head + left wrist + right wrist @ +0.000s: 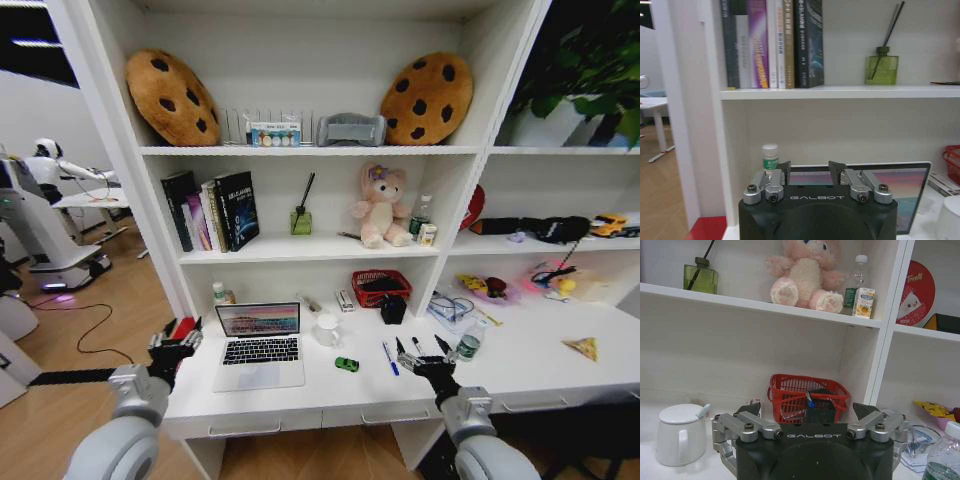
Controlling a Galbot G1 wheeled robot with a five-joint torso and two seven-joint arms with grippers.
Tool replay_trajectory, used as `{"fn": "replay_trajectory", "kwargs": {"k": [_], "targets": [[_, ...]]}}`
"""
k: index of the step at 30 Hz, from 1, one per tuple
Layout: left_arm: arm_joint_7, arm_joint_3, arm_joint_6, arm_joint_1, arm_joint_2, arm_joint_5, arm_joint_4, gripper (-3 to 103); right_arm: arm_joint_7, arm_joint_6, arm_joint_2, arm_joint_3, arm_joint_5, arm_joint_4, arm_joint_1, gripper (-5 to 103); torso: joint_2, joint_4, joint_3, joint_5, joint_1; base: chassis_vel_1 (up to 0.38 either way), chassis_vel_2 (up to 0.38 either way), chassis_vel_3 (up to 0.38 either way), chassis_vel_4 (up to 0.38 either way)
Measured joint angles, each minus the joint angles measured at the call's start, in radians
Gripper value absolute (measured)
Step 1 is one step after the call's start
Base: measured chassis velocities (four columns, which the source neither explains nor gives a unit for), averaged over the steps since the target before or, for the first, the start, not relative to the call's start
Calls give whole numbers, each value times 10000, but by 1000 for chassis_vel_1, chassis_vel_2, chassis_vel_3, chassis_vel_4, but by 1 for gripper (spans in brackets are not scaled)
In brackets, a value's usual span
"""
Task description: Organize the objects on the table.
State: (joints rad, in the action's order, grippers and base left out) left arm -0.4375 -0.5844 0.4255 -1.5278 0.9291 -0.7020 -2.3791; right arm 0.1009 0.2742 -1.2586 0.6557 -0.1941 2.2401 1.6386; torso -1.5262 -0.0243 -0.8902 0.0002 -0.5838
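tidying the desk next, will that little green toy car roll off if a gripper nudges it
Probably. The green toy car sits on the smooth white table, so a push along its wheels would likely send it rolling. It looks small and light, so it may skid or flip. The laptop beside it might stop it.

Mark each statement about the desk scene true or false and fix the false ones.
1. The laptop is open on the table. True.
2. The green toy car sits on the laptop's keyboard. False: it lies on the table, beside the laptop toward the robot's right.
3. The left gripper holds the blue pen. False: it is open and empty, near the laptop's left edge.
4. The right gripper is open, holding nothing. True.
5. The red basket stands on the table under the plush bear's shelf. True.
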Motion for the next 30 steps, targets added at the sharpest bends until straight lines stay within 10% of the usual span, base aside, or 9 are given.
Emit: {"fn": "replay_trajectory", "kwargs": {"k": [11, 30], "targets": [[-610, 2328, 258, 4124, -145, -864, 2402, 4, 4, -61, 719, -108, -36, -541, -370, 100, 2, 2, -1, -2, -4, 0, 0, 0, 0], [-1593, 5139, 1943, 7984, 298, -2827, 4598, 0, 187, -138, 802, -71, -78, -1454, -441, 100, 2, 0, -1, -1, -4, 0, 0, 0, 0]]}}
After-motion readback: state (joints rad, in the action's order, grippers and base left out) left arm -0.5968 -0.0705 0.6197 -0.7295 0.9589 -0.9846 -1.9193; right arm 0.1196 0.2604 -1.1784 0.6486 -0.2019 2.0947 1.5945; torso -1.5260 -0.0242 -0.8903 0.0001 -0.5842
